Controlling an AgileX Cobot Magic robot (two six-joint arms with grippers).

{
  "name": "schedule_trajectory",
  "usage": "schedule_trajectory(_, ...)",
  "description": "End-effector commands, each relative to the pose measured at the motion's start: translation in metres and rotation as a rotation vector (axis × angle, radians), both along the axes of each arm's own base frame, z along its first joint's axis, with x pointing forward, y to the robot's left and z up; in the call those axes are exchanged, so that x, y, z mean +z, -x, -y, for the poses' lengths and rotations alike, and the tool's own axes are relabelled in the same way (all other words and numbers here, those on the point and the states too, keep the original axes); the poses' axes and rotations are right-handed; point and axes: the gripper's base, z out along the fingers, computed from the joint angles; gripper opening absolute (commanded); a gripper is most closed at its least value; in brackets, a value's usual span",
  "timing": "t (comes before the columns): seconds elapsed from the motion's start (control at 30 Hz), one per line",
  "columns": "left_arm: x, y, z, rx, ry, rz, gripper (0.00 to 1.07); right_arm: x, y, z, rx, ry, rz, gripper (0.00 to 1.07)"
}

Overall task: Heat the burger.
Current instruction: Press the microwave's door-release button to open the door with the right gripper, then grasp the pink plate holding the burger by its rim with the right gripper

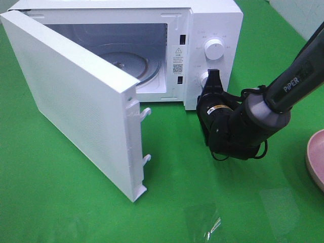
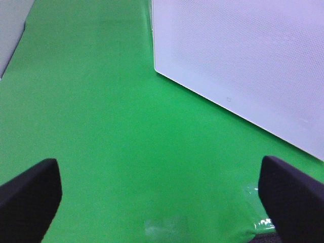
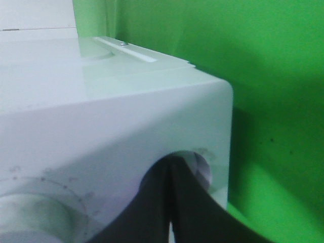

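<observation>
The black right arm (image 1: 283, 86), with a grey collar at the wrist, slants down from the upper right of the high view and bends forward. Its black right claw (image 1: 212, 77) points away from the camera, fingers pressed together. The black left claw (image 2: 158, 169) holds its two blunt fingers (image 2: 30, 200) spread wide apart.

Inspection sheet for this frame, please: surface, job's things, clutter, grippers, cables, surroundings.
Surface: green cloth, with a shiny clear patch near the front.
Job's things: burger not in view; microwave with door open, visible turntable bare; pink plate at right edge.
Clutter: nothing seen.
Grippers: left gripper open above the cloth; right gripper shut at the lower knob.
Cables: black loop at right wrist.
Surroundings: pale panel, unclear.
</observation>
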Motion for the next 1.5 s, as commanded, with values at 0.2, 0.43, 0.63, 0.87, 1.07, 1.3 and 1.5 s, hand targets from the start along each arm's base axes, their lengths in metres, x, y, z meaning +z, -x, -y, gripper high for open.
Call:
schedule_trajectory(0.2, 0.001, 0.002, 0.000, -0.001, 0.005, 0.029, 0.98, 0.035, -0.031, 0.003, 0.024, 0.016, 0.248, 0.00)
schedule_trajectory(0.43, 0.001, 0.002, 0.000, -0.001, 0.005, 0.029, 0.98, 0.038, -0.029, 0.003, 0.037, 0.009, 0.206, 0.00)
schedule_trajectory(0.63, 0.001, 0.002, 0.000, -0.001, 0.005, 0.029, 0.98, 0.034, -0.021, 0.004, 0.069, 0.020, 0.142, 0.00)
schedule_trajectory(0.87, 0.001, 0.002, 0.000, -0.001, 0.005, 0.029, 0.98, 0.032, 0.001, 0.007, 0.122, 0.044, 0.047, 0.00)
schedule_trajectory(1.07, 0.001, 0.002, 0.000, -0.001, 0.005, 0.029, 0.98, 0.027, 0.019, 0.002, 0.191, 0.059, -0.042, 0.00)
schedule_trajectory(1.3, 0.001, 0.002, 0.000, -0.001, 0.005, 0.029, 0.98, 0.027, 0.039, 0.000, 0.326, 0.132, -0.180, 0.01)
schedule_trajectory(1.5, 0.001, 0.002, 0.000, -0.001, 0.005, 0.029, 0.98, 0.035, 0.052, -0.002, 0.478, 0.288, -0.270, 0.02)
